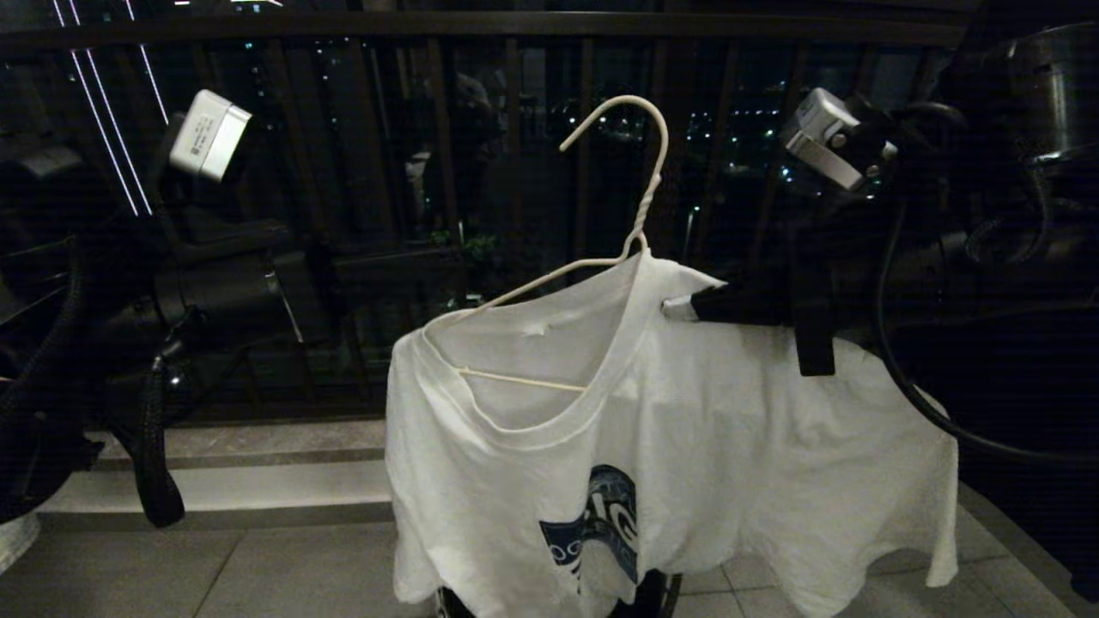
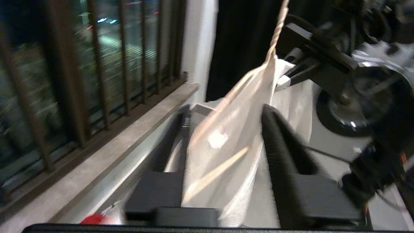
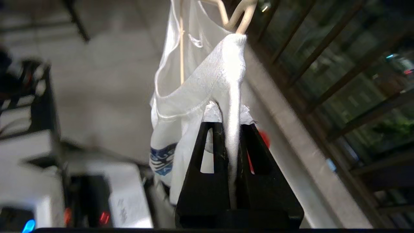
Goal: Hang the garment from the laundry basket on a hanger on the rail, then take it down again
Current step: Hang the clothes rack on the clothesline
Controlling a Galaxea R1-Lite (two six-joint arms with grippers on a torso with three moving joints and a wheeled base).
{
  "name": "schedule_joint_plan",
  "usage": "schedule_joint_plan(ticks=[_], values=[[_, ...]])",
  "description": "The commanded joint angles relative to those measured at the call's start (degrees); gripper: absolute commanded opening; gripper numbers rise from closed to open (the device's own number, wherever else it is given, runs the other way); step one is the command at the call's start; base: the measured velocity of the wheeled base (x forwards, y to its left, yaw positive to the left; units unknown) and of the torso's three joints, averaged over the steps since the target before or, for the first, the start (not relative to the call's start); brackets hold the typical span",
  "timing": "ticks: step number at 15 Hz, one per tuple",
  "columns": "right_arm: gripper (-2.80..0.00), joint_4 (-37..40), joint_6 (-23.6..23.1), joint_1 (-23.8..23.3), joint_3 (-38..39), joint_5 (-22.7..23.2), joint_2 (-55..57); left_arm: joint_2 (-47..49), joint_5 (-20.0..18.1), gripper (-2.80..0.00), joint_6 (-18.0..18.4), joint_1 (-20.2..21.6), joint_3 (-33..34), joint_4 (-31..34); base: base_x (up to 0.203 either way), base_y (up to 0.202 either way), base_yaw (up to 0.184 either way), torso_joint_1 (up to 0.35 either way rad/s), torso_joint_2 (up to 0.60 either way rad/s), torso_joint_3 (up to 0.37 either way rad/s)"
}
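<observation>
white t-shirt point(image 1: 687, 429) drapes half-dressed on the wire hanger point(image 1: 640, 172), held up in the air before the balcony bars point(image 1: 446, 129). right gripper point(image 3: 231, 129) is pinched tight on the collar fold. left gripper point(image 2: 223, 142) stands part-open astride the other shoulder, gripping nothing. advice: settle the fabric over the bare hanger arm before lifting.

- The garment point(image 1: 704, 429) is white knitted cotton cloth, matt, softly creased, with a ribbed neckband.
- The hanger point(image 1: 640, 163) is thin cream wire with a smooth coated look and a twisted neck.
- The right gripper point(image 3: 231, 129) is matt black plastic.
- The balcony bars point(image 1: 446, 129) look like dark painted metal.
- The floor tiles point(image 1: 215, 566) are smooth and faintly glossy.
</observation>
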Motion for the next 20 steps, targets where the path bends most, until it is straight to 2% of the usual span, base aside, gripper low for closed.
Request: schedule_joint_plan(ticks=[1,2,5,7,9,13,14,16,17,20], values=[[-2.80,-2.7,2.1,0.1,1.2,-4.8,-0.7,-1.3,3.8,-2.80,-0.1,-0.9,-3.1,5.0,0.000,0.000,0.000,0.000,0.00,0.000],[-2.80,-5.0,4.0,0.1,2.8,-8.6,-1.7,-1.6,6.9,-2.80,-0.1,-1.8,-3.7,6.3,0.000,0.000,0.000,0.000,0.00,0.000],[-2.80,-13.2,12.9,0.2,9.1,-11.8,-5.5,-2.7,12.6,-2.80,-0.1,-4.4,-4.0,7.4,0.000,0.000,0.000,0.000,0.00,0.000],[-2.80,-17.4,15.4,0.1,13.8,-14.7,-6.9,-5.4,17.0,-2.80,-0.1,-4.8,-3.9,10.9,0.000,0.000,0.000,0.000,0.00,0.000],[-2.80,-23.0,16.2,0.1,19.1,-15.5,-7.8,-8.6,20.9,-2.80,0.0,-4.9,-4.1,17.9,0.000,0.000,0.000,0.000,0.00,0.000],[-2.80,-29.2,17.7,0.1,23.3,-15.8,-7.3,-7.2,22.1,-2.80,1.2,-4.9,-10.9,32.5,0.000,0.000,0.000,0.000,0.00,0.000],[-2.80,-29.8,17.9,0.1,23.2,-15.8,-7.4,-6.4,22.6,-2.80,2.8,-5.1,-12.2,34.5,0.000,0.000,0.000,0.000,0.00,0.000],[-2.80,-29.9,18.0,0.2,23.8,-15.8,-7.3,-5.1,24.5,-2.80,3.6,-6.1,-13.3,34.9,0.000,0.000,0.000,0.000,0.00,0.000],[-2.80,-29.9,18.0,0.2,24.0,-15.8,-7.3,-4.6,26.4,-2.80,3.7,-6.9,-13.9,35.0,0.000,0.000,0.000,0.000,0.00,0.000],[-2.80,-30.0,18.1,0.2,24.0,-15.9,-7.4,-2.9,38.0,-2.80,5.3,-11.1,-14.8,35.1,0.000,0.000,0.000,0.000,0.00,0.000]])
